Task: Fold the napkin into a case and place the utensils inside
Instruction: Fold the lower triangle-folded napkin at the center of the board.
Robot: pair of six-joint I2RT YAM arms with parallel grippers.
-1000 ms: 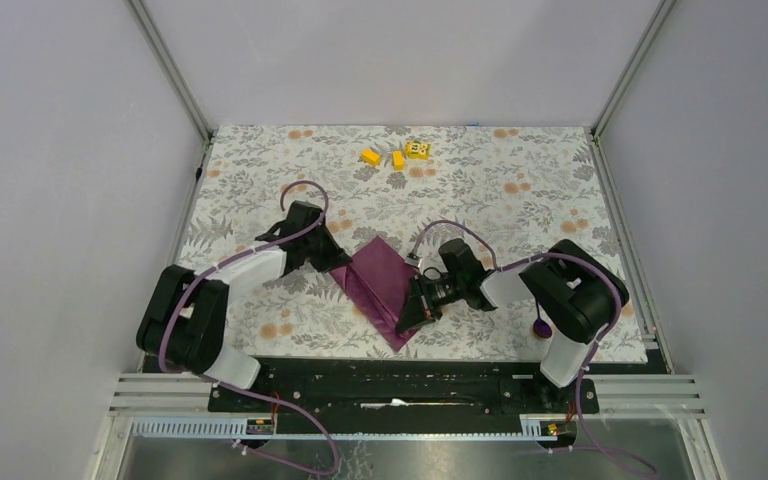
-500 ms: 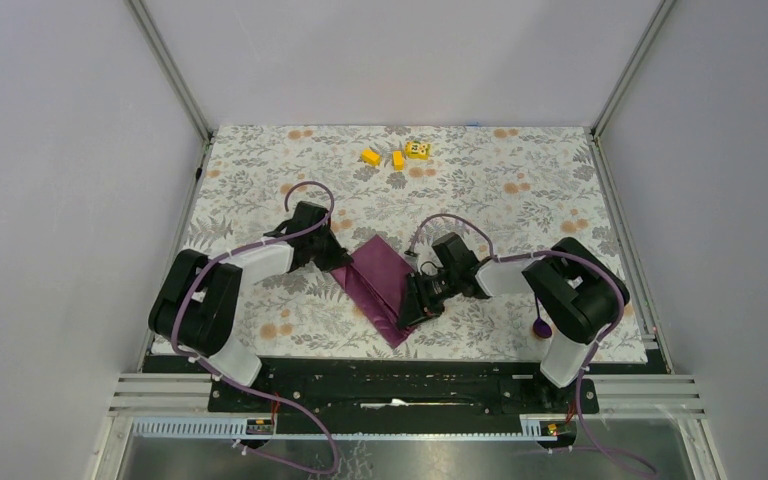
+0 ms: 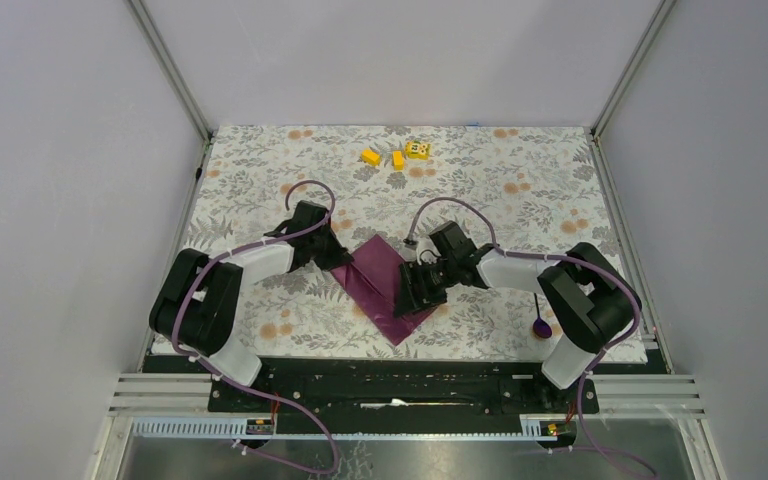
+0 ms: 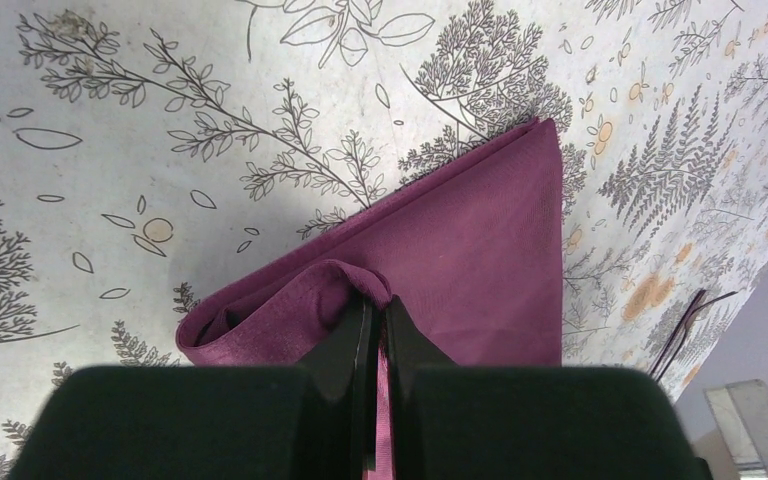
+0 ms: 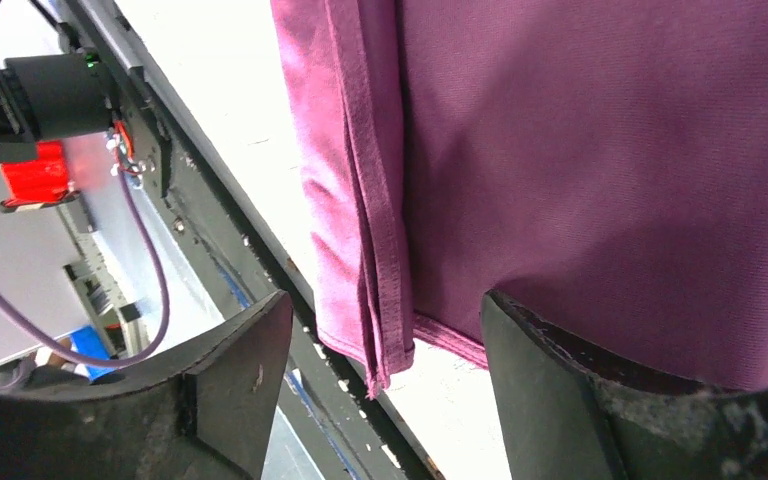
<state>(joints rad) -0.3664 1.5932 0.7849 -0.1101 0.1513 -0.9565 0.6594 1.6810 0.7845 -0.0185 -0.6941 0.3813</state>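
The plum-purple napkin [image 3: 385, 288] lies folded in layers on the floral tablecloth, a long kite shape with its point toward the near edge. My left gripper [image 3: 333, 257] is at its left corner, shut on a raised fold of the napkin [image 4: 480, 250], with cloth pinched between the fingertips [image 4: 360, 310]. My right gripper [image 3: 415, 293] is over the napkin's right edge and stands open. The layered hem of the napkin [image 5: 560, 150] hangs loose between its fingers [image 5: 550, 380]. A dark purple spoon [image 3: 540, 322] lies by the right arm's base.
Three small yellow blocks [image 3: 397, 155] sit at the far middle of the tablecloth [image 3: 520, 190]. The black rail [image 3: 400, 380] runs along the near edge, just below the napkin's point. Grey walls close in the sides and back.
My right gripper has opened and let go of the napkin's right edge, which now lies spread wider. That gripper has shifted slightly away from the near edge. The left gripper keeps its pinch.
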